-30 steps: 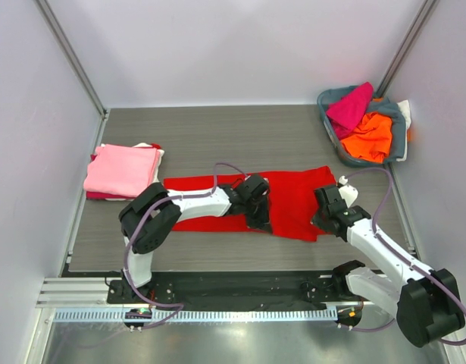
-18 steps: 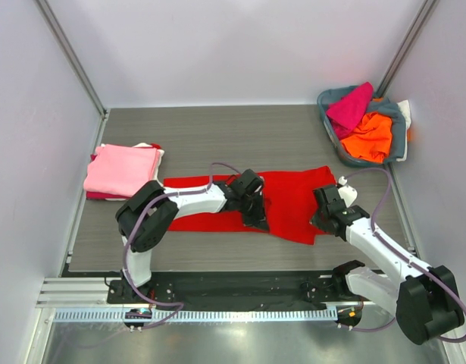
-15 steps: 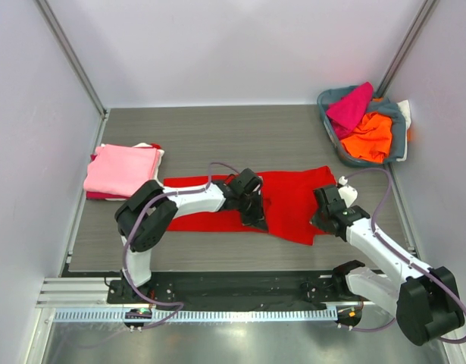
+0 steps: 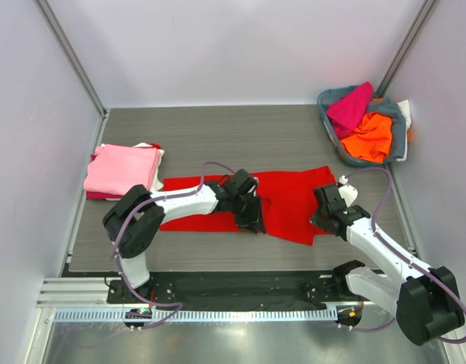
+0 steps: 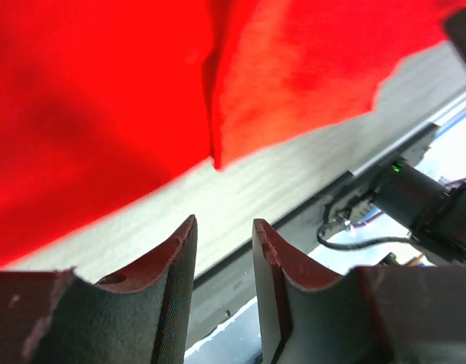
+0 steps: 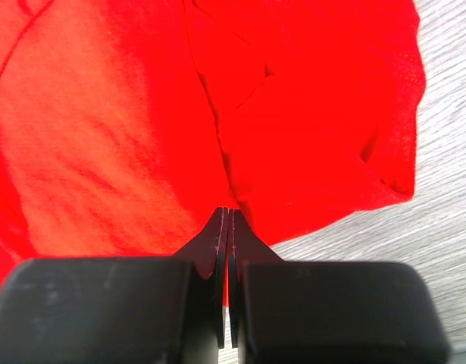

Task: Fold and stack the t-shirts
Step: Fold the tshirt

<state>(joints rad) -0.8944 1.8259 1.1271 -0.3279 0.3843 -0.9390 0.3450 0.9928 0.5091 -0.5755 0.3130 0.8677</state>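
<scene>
Sitting around: we see a grey-blue basket (image 4: 400, 135) far right and a pink folded stack (image 4: 123, 168) far left, the stack close to the left arm's elbow.
Red t-shirt (image 4: 289, 193): spread mid-table.
Left gripper (image 5: 223, 227): slightly parted, empty, at its near edge.
Right gripper (image 6: 226, 216): pinched tight on its near-right hem.

The grey wood-grain table (image 4: 217, 133) carries three things: a red shirt (image 4: 289, 197) spread flat across the centre, a folded stack (image 4: 123, 171) at the left edge, pink on top, and a basket (image 4: 333, 98) in the upper right corner.
</scene>
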